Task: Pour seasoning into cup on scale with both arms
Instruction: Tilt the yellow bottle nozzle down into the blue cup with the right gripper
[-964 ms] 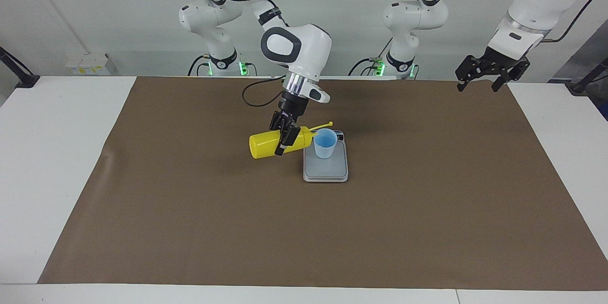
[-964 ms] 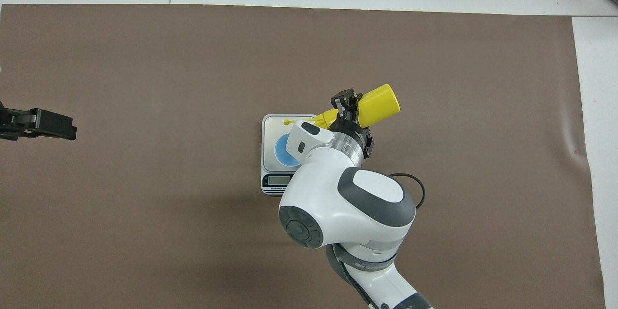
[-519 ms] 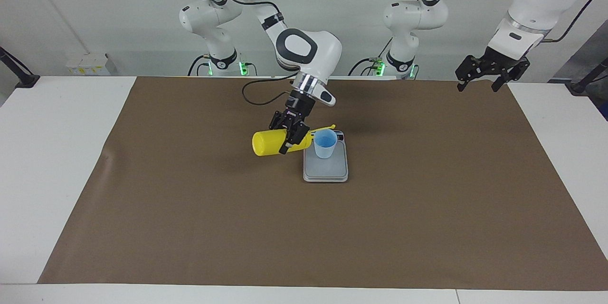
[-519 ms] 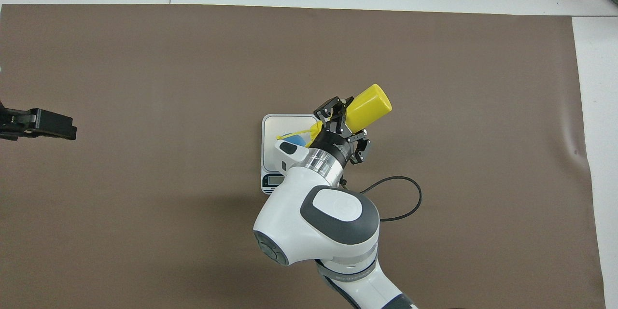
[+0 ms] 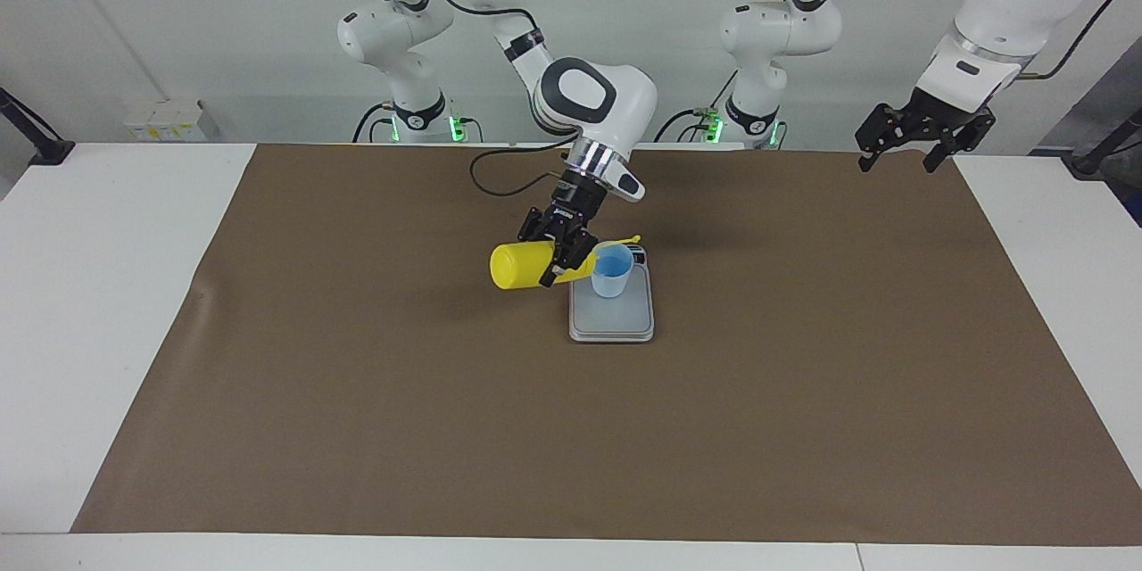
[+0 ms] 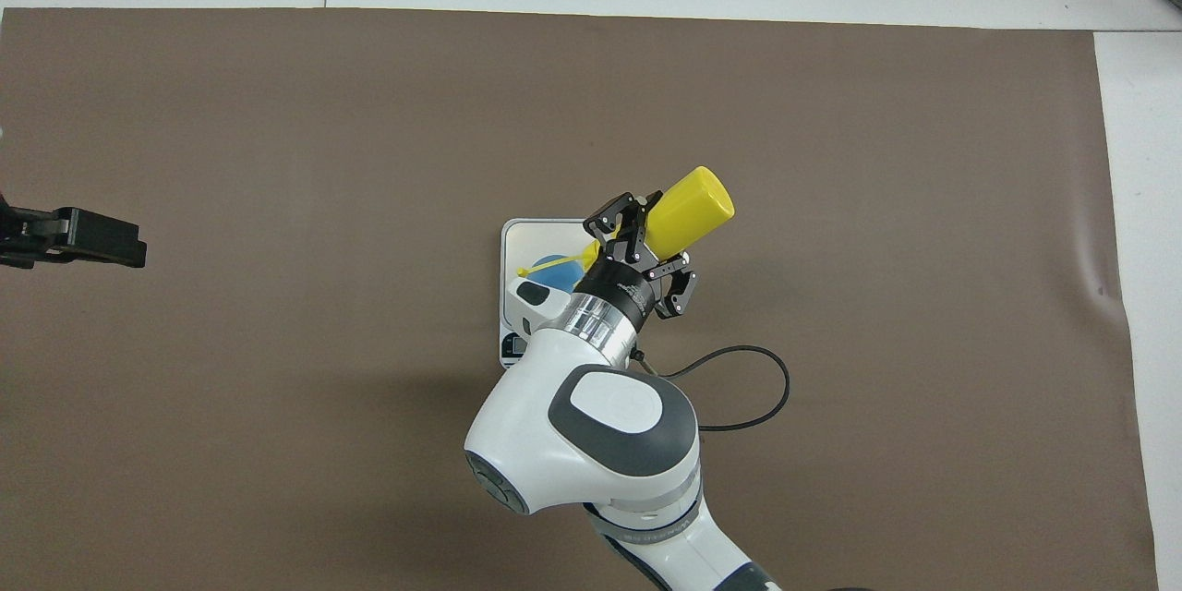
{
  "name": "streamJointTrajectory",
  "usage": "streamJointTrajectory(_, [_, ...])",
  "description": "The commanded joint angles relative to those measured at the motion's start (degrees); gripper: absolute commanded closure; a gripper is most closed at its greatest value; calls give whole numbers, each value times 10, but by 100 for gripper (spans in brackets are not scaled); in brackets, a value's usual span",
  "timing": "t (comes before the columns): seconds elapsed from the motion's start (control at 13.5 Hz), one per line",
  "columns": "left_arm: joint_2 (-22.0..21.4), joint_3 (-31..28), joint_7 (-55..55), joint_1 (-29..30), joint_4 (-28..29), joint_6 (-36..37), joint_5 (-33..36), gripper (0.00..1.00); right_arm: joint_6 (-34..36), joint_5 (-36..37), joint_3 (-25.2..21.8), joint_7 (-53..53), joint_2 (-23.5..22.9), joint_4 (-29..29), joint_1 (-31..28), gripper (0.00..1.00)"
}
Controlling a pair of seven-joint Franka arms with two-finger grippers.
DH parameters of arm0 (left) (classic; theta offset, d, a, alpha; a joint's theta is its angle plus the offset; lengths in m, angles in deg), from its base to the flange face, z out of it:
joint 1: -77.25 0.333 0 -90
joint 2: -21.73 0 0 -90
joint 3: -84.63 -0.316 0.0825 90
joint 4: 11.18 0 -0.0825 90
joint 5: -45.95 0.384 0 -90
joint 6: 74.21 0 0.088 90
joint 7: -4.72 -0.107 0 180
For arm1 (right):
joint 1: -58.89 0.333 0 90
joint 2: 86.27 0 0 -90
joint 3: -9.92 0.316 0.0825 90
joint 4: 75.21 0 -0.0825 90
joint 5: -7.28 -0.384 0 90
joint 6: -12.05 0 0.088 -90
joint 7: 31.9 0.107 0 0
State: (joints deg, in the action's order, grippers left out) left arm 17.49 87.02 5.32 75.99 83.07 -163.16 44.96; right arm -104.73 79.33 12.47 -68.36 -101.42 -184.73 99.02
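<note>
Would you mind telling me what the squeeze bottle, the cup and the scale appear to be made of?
Squeeze bottle: likely plastic, opaque bright yellow, smooth with soft sheen.
Cup: probably thin plastic, pale blue, matte.
Scale: silver-grey body, perhaps plastic or metal; flat grey plate looks satin.

Robot lab: two white arms (image 5: 571, 98) mounted at white bench (image 5: 116, 285) edge, brown mat (image 5: 357, 393), plain white wall (image 5: 223, 18), cabling.

Facing view: high, across the desk (image 5: 134, 285), looking at both robots. Overhead view: steeply down from the robots' end. Shared: brown mat (image 5: 803, 393), scale (image 5: 612, 321).
</note>
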Motion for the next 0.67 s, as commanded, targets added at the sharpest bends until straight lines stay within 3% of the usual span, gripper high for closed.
streamJointTrajectory(0.0, [-11,-5,4,-2,8,4,-6,0,8,23,3,7,-5,12,-5,100])
streamJointTrajectory(0.59, [-11,-5,4,-2,8,4,-5,0,1,13,3,4,-6,18,-12,100])
